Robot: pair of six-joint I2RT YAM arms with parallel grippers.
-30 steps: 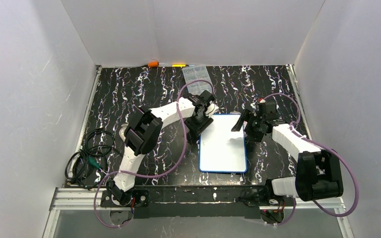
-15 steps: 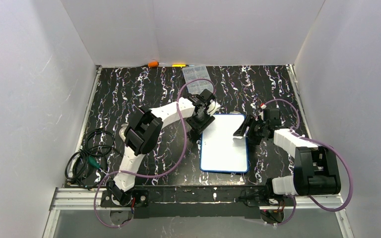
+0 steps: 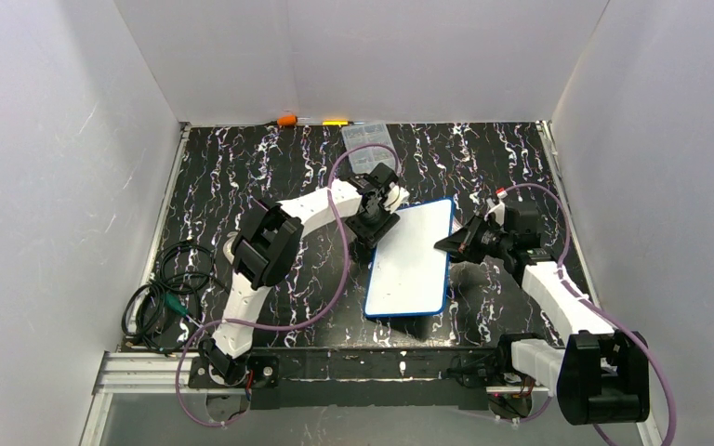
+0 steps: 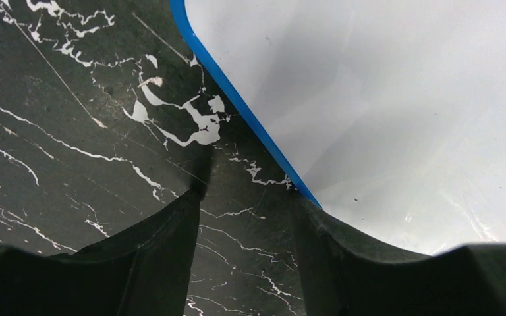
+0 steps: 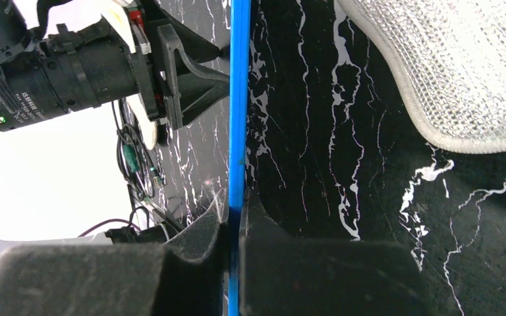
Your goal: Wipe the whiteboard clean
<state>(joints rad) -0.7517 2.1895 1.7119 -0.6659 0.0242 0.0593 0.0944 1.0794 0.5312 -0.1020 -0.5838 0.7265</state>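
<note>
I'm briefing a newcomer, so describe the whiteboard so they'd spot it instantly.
Start from the black marbled table and look near its middle. The whiteboard is the flat white rectangle with a thin blue rim, larger than the clear compartment box at the far edge.

Plain white panels (image 3: 363, 56) enclose the workspace on the left, back and right. Tabletop (image 3: 242, 177) is black with white marble veining; an aluminium rail (image 3: 149, 373) runs along its near edge.

Blue-rimmed white whiteboard (image 3: 411, 262), black white-veined table (image 3: 242, 177)
</note>
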